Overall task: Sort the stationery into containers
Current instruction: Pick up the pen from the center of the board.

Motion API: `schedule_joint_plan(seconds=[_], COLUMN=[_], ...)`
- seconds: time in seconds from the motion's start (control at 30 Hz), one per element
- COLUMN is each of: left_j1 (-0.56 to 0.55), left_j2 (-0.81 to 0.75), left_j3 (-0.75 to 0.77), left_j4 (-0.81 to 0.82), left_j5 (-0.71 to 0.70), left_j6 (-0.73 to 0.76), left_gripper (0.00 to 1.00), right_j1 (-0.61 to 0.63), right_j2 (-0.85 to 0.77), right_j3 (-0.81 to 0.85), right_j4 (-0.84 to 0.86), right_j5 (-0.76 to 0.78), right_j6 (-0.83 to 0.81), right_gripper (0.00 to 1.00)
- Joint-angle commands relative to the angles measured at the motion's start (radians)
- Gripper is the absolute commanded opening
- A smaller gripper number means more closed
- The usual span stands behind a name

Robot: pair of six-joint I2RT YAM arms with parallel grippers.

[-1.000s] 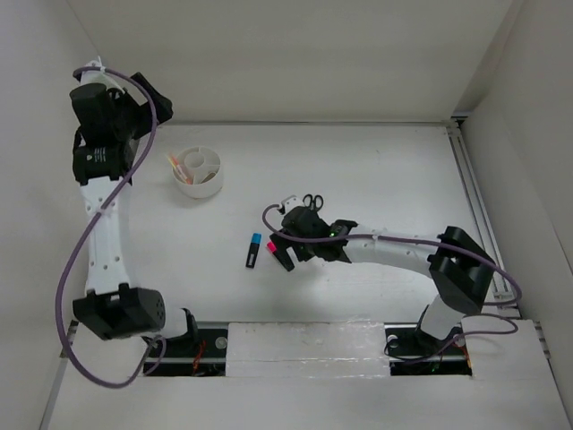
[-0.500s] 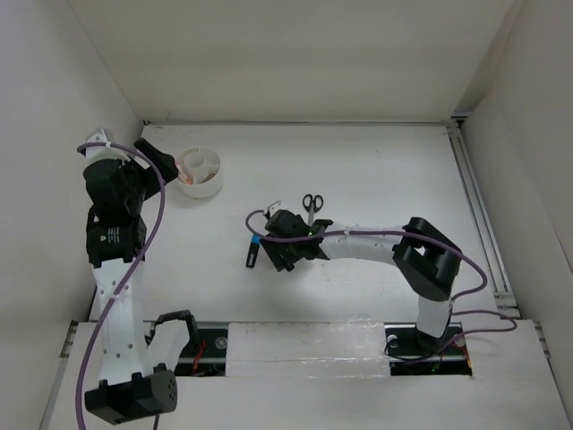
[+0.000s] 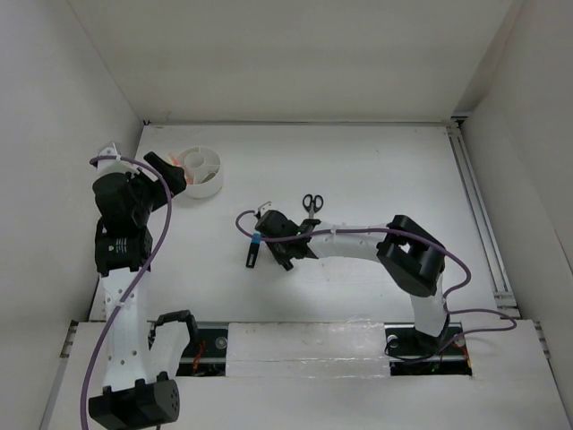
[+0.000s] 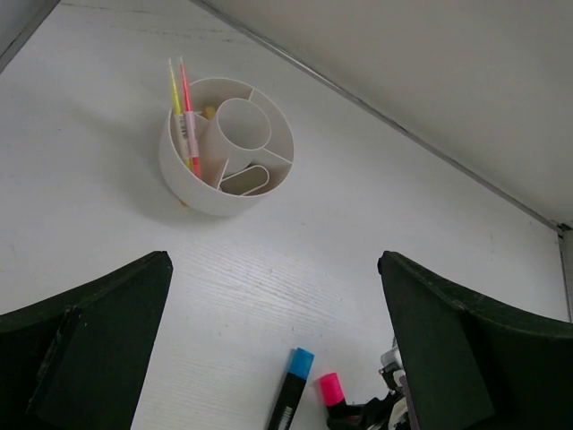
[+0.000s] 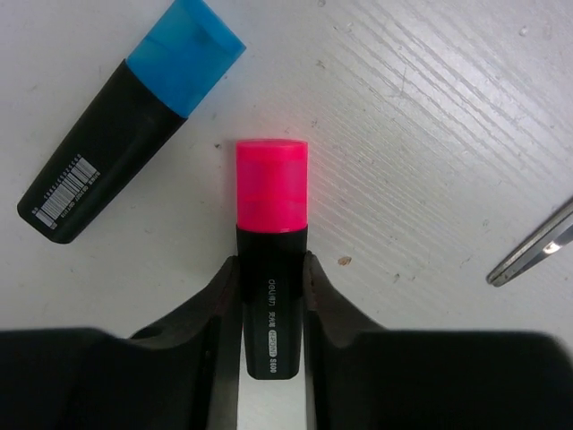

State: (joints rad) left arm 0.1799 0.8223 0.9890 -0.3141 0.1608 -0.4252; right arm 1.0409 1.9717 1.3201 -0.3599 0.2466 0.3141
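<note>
The right gripper (image 5: 271, 269) is just closing from wide open, its jaws now pinching the pink-capped highlighter (image 5: 272, 215) lying on the counter (image 5: 430, 116), so a lift looks next. The left gripper (image 4: 277, 322) is hovering, jaws spread, near the bowl (image 4: 192, 188).

— Between the jaws?
— The pink highlighter (image 5: 271, 269): matt black plastic barrel, smooth translucent cap.
— Under it?
— Table (image 5: 430, 134), white, matt, fine wood grain. Right of the jaws, scissors (image 5: 530, 250) blade of shiny metal.

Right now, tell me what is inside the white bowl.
A yellow pen and a pink pen stand in one outer compartment of the white bowl, a small yellowish piece beside them. Its wall hides their lower ends.
</note>
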Motion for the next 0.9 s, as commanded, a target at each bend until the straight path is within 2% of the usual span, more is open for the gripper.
schedule_joint_plan(seconds=[0.0,0.17,0.3,0.4,0.63,0.87], left_j1=[-0.003,-0.003,-0.003,-0.003,-0.003,-0.003], left_j2=[-0.003,0.006,0.032,0.041,0.032,0.032], left_j3=[0.004,-0.039,-0.148,-0.214,-0.253,-0.276], left_j4=[0.063,0.096,0.13,0.155,0.164,0.198], left_j5=[0.068,0.235,0.503,0.59,0.612,0.635], left_j6=[-0.004,-0.023,-0.037,-0.05,-0.05,-0.081], left_gripper=[1.0,1.0,1.0,1.0,1.0,1.0], right_j1=[0.007,0.007,0.007,0.007,0.007,0.028], right_j2=[0.033,-0.1,-0.218,-0.241,-0.166,-0.175], right_j3=[0.001,-0.039,-0.05,0.0,0.223,0.263], right_j4=[-0.031,0.002,0.131,0.176,0.194,0.283], right_j5=[0.013,0.034,0.007,-0.003,-0.085,-0.193], right_j6=[0.022,0.043,0.052,0.065,0.065,0.065], right_gripper=[0.01,0.0,0.0,0.0,0.0,0.0])
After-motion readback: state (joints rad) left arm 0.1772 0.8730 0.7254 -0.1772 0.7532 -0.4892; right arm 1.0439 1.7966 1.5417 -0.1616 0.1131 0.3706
